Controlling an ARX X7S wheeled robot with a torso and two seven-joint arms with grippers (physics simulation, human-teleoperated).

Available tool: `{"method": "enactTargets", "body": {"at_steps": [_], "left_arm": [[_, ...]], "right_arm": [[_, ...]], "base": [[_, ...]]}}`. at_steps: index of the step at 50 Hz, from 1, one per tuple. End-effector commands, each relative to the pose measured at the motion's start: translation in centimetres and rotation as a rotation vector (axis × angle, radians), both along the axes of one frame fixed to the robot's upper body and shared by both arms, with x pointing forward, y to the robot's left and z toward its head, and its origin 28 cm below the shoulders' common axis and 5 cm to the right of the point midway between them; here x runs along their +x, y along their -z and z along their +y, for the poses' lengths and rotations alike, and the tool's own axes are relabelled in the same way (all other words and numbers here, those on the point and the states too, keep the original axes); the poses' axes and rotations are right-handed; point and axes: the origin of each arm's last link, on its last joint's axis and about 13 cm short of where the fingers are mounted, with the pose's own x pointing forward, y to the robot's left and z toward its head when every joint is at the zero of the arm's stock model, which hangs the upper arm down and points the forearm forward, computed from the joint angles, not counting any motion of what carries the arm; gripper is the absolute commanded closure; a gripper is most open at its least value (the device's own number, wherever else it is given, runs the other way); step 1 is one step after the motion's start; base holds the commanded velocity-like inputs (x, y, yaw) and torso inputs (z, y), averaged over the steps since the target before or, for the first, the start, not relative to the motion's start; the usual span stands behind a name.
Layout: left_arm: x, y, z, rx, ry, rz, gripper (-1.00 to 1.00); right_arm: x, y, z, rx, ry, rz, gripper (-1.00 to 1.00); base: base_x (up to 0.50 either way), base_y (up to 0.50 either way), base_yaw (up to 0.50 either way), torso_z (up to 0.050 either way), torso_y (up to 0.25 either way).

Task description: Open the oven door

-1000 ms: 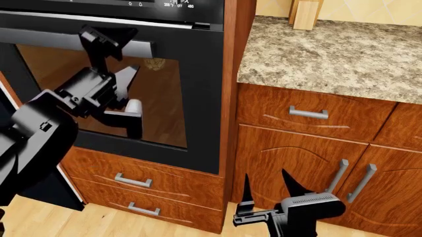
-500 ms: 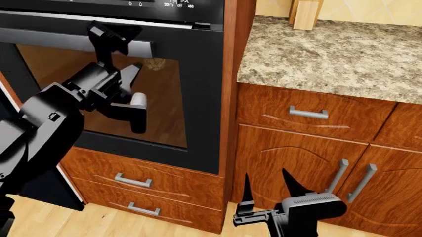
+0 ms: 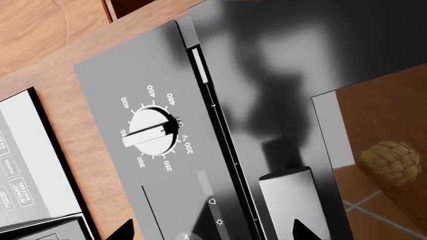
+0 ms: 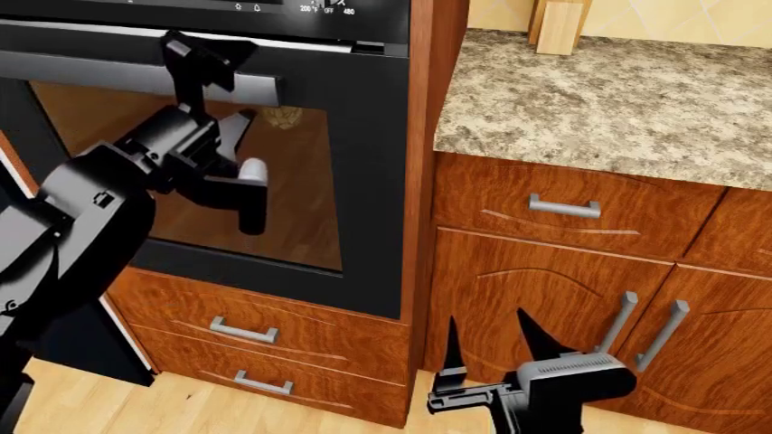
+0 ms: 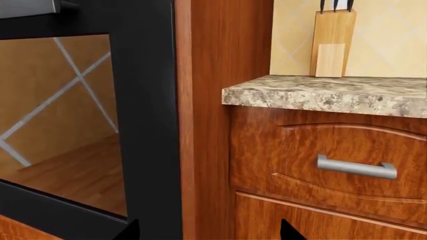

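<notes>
The oven door [image 4: 362,181], black-framed with dark glass, stands shut, its silver-grey bar handle [image 4: 97,74] running along its top edge. My left gripper [image 4: 215,95] is open at the handle's right end, one finger above the bar and one in front of it. In the left wrist view the handle's end [image 3: 288,200] lies close to one of the gripper's [image 3: 212,232] spread tips. My right gripper [image 4: 489,336] hangs open and empty low in front of the cabinets, right of the oven door [image 5: 143,100].
A control panel with a temperature knob [image 3: 152,132] sits above the door. Two wooden drawers [image 4: 241,330] lie under the oven. To the right are a granite counter [image 4: 603,90] with a knife block [image 4: 561,23], a drawer [image 4: 565,208] and cabinet doors [image 4: 652,330].
My left gripper has shifted slightly up and right, closer onto the handle's right end. The door and the right arm have not moved.
</notes>
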Motion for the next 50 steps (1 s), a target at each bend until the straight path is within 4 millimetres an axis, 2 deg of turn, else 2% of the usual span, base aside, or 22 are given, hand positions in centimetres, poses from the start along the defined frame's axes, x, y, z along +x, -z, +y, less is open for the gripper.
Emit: {"method": "enactTargets", "body": {"at_steps": [1, 50], "left_arm": [[0.3, -0.2, 0.0, 0.003, -0.010, 0.000, -1.00], [2.0, 0.5, 0.1, -0.019, -0.081, 0.038, -1.00]], "right_arm": [[0.0, 0.0, 0.0, 0.000, 0.001, -0.001, -1.00], [-0.1, -0.3, -0.1, 0.010, -0.002, -0.004, -1.00]], "base": [[0.00, 0.00, 0.00, 0.000, 0.000], [0.00, 0.00, 0.00, 0.000, 0.000]]}}
